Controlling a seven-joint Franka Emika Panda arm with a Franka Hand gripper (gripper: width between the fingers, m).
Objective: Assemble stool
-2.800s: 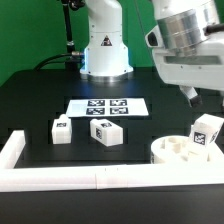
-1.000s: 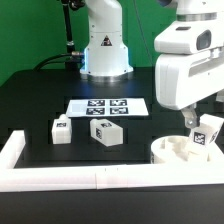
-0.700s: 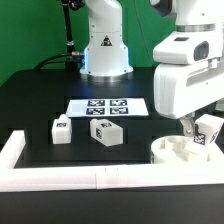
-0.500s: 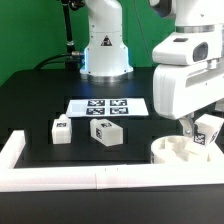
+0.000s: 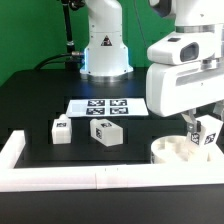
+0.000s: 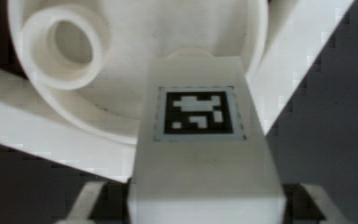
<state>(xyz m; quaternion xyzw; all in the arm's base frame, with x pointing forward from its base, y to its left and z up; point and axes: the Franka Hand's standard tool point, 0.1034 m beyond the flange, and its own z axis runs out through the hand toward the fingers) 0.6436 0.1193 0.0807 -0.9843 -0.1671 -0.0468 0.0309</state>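
Observation:
My gripper (image 5: 202, 127) is shut on a white stool leg (image 5: 209, 133) with a black-and-white tag and holds it tilted with its lower end in the round white seat (image 5: 180, 153) at the exterior view's right. In the wrist view the held leg (image 6: 197, 130) fills the middle between my fingers (image 6: 98, 200), and the seat (image 6: 105, 95) with an open socket hole (image 6: 66, 45) lies right behind it. Two more legs (image 5: 61, 131) (image 5: 106, 132) lie loose on the black table, towards the exterior view's left.
The marker board (image 5: 107, 106) lies flat behind the loose legs. A long white border rail (image 5: 80, 178) runs along the front, with a corner piece at the left. The robot base (image 5: 104, 50) stands at the back.
The arm has come down and shifted slightly left, closing on the leg that already stood in the seat. The loose legs and the seat have not moved.

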